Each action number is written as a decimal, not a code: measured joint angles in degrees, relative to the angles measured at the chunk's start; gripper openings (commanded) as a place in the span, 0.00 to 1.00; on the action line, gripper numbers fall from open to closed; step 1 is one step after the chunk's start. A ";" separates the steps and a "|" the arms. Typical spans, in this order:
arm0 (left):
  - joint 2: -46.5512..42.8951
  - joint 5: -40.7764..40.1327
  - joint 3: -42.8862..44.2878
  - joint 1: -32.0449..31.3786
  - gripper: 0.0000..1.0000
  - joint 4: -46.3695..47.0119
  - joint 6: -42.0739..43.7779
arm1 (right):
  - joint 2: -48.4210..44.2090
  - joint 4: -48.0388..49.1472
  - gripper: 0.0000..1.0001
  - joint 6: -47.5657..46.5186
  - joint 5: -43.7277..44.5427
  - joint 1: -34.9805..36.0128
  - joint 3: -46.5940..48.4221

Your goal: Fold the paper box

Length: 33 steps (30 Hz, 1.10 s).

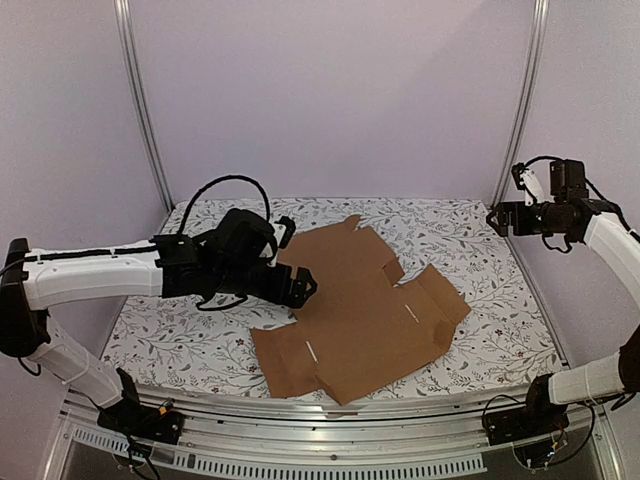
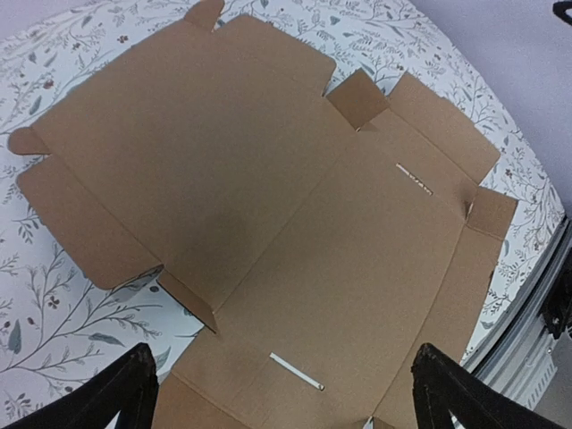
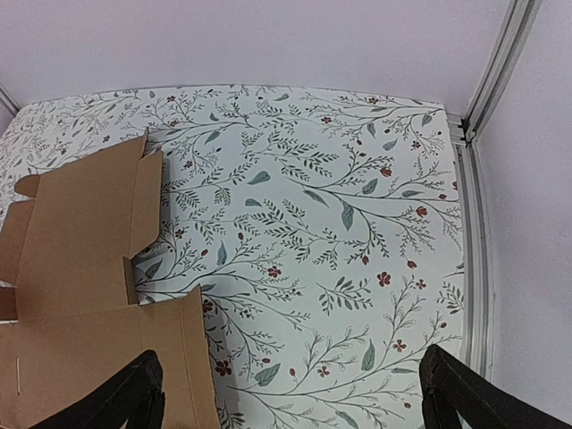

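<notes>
You have the paper box (image 1: 355, 310) lying unfolded and flat on the flowered table (image 1: 480, 330), in the middle and reaching toward the near edge, where 1 corner comes close to the metal rail (image 1: 330, 415). 2 short pale slits show in its panels, and in the left wrist view 1 small flap (image 2: 357, 98) on its far side tilts up a little. Your left gripper (image 1: 300, 287) hangs above the left part of the sheet, jaws spread wide, with nothing in them. Your right gripper (image 1: 498, 217) is raised high over the table's far right side, well apart from the cardboard, also spread wide and empty.
</notes>
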 measured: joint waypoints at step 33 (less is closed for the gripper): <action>-2.99 3.89 -6.99 -1.60 0.97 -22.49 -7.26 | 27.91 -29.00 0.58 -27.04 4.31 7.52 8.63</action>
